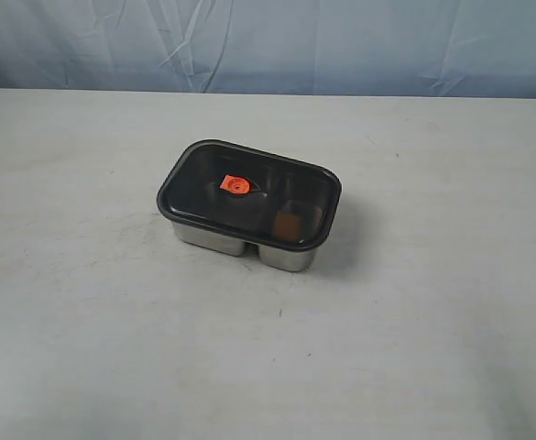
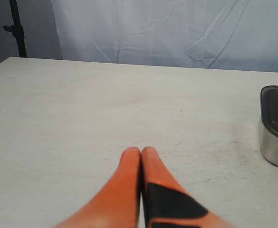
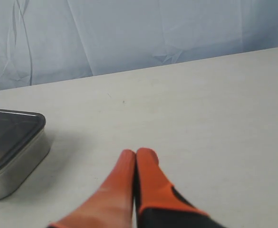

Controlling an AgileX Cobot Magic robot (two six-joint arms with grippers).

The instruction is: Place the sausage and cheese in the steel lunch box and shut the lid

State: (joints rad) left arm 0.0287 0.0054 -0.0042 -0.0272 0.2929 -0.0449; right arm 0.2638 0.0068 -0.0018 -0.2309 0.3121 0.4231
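The steel lunch box (image 1: 214,239) stands mid-table with the dark lid (image 1: 249,191) lying flat on it, its orange valve (image 1: 235,185) near the centre. Through the lid a dim brownish-orange shape (image 1: 290,223) shows in the right compartment. I cannot tell whether it is the sausage or the cheese, and neither shows plainly. My left gripper (image 2: 140,150) is shut and empty over bare table, with the lunch box (image 2: 274,149) well off to one side. My right gripper (image 3: 136,153) is also shut and empty, apart from the lunch box (image 3: 15,171). Neither gripper appears in the exterior view.
A pale, scuffed table (image 1: 84,321) spreads around the box on all sides. A wrinkled blue-white cloth backdrop (image 1: 341,41) hangs behind its far edge. A dark stand (image 2: 17,28) rises beyond a table corner in the left wrist view.
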